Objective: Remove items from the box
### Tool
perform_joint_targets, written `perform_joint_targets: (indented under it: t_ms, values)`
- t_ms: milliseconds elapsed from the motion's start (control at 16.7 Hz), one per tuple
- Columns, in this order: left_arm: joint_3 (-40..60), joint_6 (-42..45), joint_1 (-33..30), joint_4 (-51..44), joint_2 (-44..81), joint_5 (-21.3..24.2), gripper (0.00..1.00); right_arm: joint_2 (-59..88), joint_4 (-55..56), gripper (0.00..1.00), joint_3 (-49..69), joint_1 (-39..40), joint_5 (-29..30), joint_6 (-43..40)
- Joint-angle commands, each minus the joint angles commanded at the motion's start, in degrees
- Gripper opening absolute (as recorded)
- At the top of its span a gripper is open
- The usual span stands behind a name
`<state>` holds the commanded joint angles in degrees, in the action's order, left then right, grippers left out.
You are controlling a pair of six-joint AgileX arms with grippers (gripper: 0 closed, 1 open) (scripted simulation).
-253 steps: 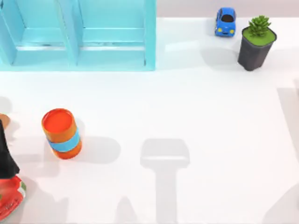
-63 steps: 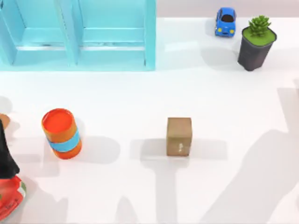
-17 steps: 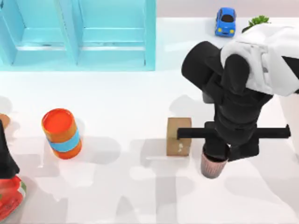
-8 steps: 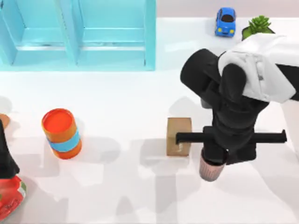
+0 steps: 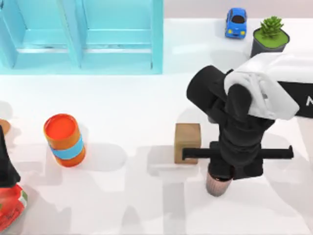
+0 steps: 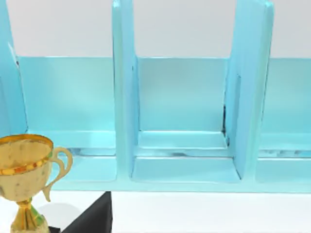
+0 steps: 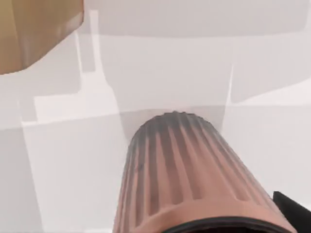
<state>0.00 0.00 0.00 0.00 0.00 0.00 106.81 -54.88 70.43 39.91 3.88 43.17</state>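
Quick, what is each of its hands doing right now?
Left gripper: parked at the table's left edge.
Right gripper: shut on the cup.

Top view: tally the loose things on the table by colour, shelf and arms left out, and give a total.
Brown: 2, the block and the cup
Orange: 1, the barrel
Blue: 1, the toy car
Green and dark: 1, the potted plant
Red: 1, the item in the bottom-left corner
Gold: 1, the trophy partly in view at the left edge
Total: 7

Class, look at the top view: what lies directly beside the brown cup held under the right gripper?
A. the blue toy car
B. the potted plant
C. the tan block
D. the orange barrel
C: the cup under the right gripper sits just right of the tan block, while the barrel, car and plant stand far off.
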Motion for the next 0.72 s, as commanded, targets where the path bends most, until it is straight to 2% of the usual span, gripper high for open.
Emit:
perform_joint_targets:
  t_ms: [120, 720]
  values:
    - [0.0, 0.0, 0.0, 0.0, 0.0, 0.0, 1.00, 0.0, 0.0, 0.00, 0.0, 0.0, 0.0, 0.0]
    - [0.0, 0.0, 0.0, 0.0, 0.0, 0.0, 1.00, 0.0, 0.0, 0.75, 0.0, 0.0, 0.0, 0.0]
